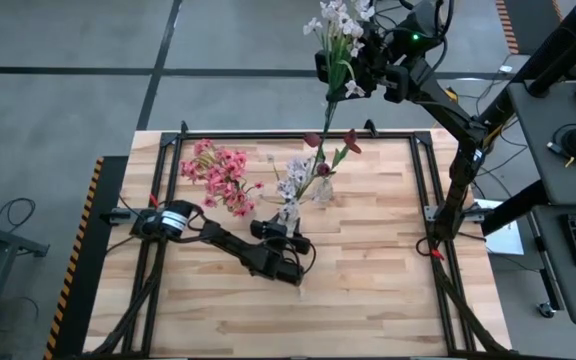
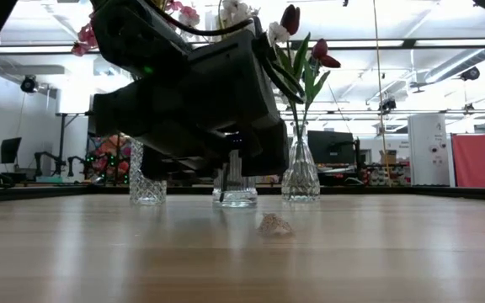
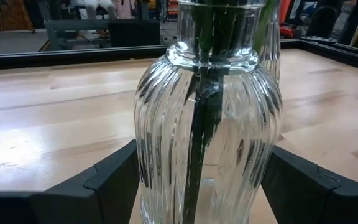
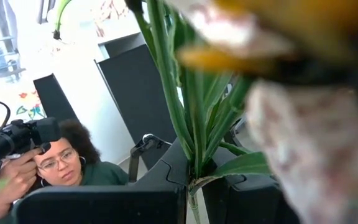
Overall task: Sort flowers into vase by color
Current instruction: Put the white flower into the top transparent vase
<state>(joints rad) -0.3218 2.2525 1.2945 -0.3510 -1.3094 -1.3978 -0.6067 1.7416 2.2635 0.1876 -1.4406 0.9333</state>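
Pink flowers at centre left, dark red flowers at centre, white flowers at top. The ribbed vase is clear glass; the table is pale striped wood with a black frame.

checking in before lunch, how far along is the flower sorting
Done: pink flowers and red tulips stand in vases. In hand: the right gripper holds a white flower stem high; the left gripper brackets the middle vase. Left: placing that stem.

- The middle vase stands mostly hidden behind the left gripper in the low view.
- The white flowers smear into blur close to the right wrist camera.
- The ribbed vase is cut off at both frame edges.
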